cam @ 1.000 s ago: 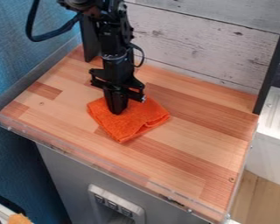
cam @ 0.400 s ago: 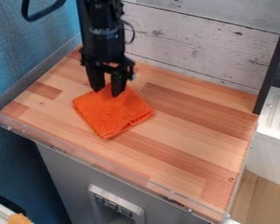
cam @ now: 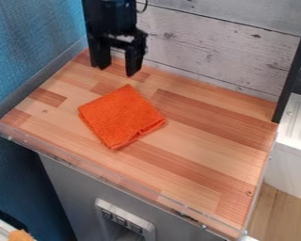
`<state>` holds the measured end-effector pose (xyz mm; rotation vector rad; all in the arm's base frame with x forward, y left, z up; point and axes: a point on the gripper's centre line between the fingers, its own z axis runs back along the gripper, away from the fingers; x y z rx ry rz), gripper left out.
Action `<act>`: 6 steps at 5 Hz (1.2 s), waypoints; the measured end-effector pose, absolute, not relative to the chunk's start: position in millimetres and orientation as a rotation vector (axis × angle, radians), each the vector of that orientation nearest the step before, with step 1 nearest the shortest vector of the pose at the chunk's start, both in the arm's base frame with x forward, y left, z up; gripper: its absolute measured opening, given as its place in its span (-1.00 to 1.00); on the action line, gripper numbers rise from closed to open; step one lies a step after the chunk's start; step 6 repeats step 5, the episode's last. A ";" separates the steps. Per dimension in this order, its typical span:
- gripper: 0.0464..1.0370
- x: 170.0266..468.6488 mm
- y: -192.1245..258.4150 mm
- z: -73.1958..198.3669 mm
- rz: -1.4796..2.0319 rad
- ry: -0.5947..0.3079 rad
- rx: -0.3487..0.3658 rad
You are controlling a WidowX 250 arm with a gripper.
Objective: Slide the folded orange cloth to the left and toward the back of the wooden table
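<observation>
My black gripper [cam: 116,69] hangs near the back left of the wooden counter, open, its two fingers spread apart with nothing between them. In front of it, a short gap away, an orange cloth [cam: 122,117] lies flat on the counter, folded into a rough square and turned so one corner points back at the gripper. The cloth sits left of the counter's middle, its layered folded edge at the lower right.
The wooden counter [cam: 203,176] has a clear raised lip along its front. A whitewashed plank wall [cam: 216,52] stands behind it, a blue wall [cam: 27,56] at the left. A black post [cam: 292,70] rises at the back right.
The cloth shifted left with the shut gripper, then was let go. The gripper opened and moved up and back, clear of the cloth, which has stayed in place since the middle frame.
</observation>
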<state>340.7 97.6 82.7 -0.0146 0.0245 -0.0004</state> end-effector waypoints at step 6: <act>0.92 362.4 109.8 126.3 0.013 -0.040 0.015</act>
